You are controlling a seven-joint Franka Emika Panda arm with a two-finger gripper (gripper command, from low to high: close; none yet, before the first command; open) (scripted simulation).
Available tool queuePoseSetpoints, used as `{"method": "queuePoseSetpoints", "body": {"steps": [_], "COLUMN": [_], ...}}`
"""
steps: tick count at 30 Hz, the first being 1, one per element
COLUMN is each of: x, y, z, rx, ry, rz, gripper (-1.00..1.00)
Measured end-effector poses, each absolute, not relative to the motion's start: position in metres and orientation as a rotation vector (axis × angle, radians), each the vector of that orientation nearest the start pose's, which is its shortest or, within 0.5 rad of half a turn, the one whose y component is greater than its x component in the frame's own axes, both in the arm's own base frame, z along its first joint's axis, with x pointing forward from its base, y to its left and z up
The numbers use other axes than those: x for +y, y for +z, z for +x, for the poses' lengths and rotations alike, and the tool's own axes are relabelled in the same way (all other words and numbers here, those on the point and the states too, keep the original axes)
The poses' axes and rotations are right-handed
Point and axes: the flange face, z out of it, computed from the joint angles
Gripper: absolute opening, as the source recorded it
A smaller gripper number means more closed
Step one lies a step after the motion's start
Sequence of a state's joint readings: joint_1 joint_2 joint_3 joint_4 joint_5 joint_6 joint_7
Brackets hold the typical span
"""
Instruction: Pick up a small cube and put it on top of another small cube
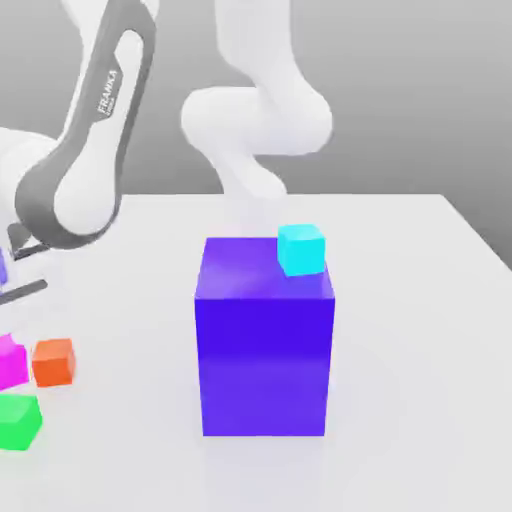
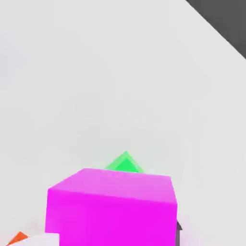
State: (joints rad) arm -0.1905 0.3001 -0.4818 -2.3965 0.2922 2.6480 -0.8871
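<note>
Landmark — large blue-purple block, mid-table.

- Green cube: nearest, far off the block's exterior-view left.
- Magenta cube: just behind the green cube, resting on the table.
- Orange cube: beside the magenta cube.
- Cyan cube: atop the block's far corner.
- Arm: behind, leftward.

The exterior view looks down across the table from some way off; the hand view sits very close above the magenta cube, probably the one at the exterior view's left edge.
</note>
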Motion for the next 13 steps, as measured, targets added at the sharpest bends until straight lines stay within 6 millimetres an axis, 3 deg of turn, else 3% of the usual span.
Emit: {"method": "queuePoseSetpoints", "body": {"steps": [1,2,8,13], "x": [-0.323,-0.324,-0.324,-0.324], "y": [0.194,0.184,0.179,0.226], "z": [0.379,0.378,0.377,0.379], "rx": [0.043,0.045,0.047,0.045], "ry": [-0.001,0.0,0.0,-0.003], "rz": [-3.142,-3.141,-3.141,-3.143], "gripper": [-1.0,1.0,1.0,1.0]}}
